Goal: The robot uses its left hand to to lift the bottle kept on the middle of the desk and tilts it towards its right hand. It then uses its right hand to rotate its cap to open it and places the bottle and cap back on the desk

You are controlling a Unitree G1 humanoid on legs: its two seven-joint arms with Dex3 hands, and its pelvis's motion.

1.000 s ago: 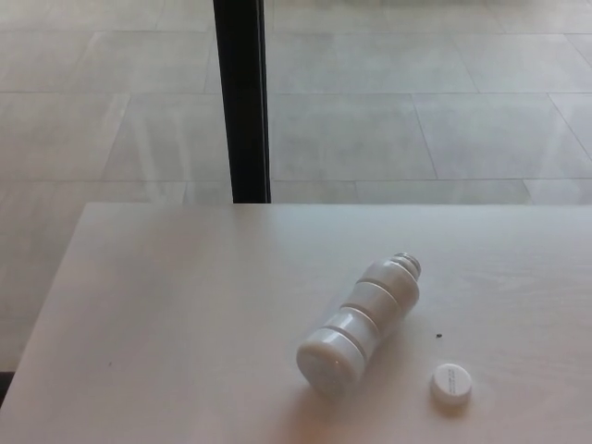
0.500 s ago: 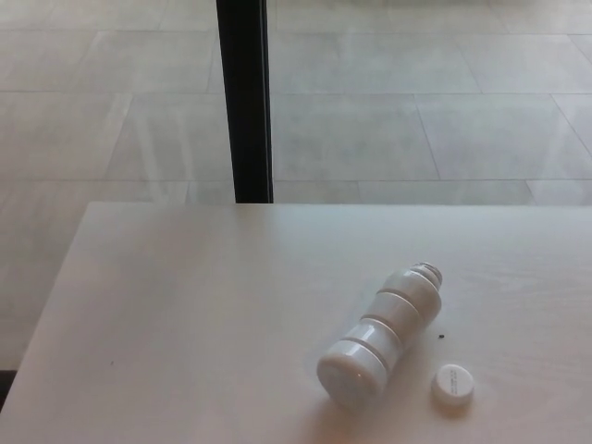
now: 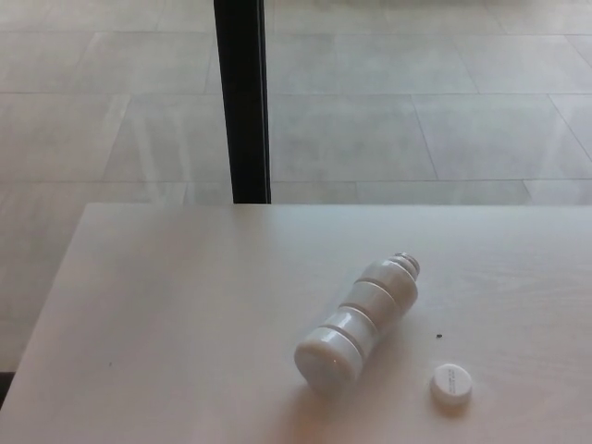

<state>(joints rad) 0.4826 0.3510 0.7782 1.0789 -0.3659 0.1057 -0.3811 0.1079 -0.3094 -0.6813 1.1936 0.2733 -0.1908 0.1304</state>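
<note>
**Two Items on the Desk: Bottle Uncapped, Hands Withdrawn**

Two task items lie on the pale desk (image 3: pixel 185 305). The white bottle (image 3: pixel 359 319) rests on its side, right of the desk's middle, with its base toward the near edge and its open neck pointing away and to the right. The cap (image 3: pixel 450 386) lies flat on the desk, near the bottle's base on its right side, apart from it and not touching. A small dark speck (image 3: pixel 438 336) sits on the surface between the two.

Neither robot hand appears in the head view, so the state of the fingers cannot be told.

Change noted: against the picture of half a second ago, the bottle sits further left and up, while cap and the dark window post (image 3: pixel 242 100) stay nearly in place, and they match the picture of one second ago. Only the bottle shifts clearly, which indicates movement of the bottle, not camera motion. The bottle appears to be still rocking, not settled.

Assessment: the neck is bare and the cap is separate, so the opening step reads as done, and both items are back on the desk. The bottle lies down instead of standing; any remaining contents could spill. The task appears to be at its end.
</note>
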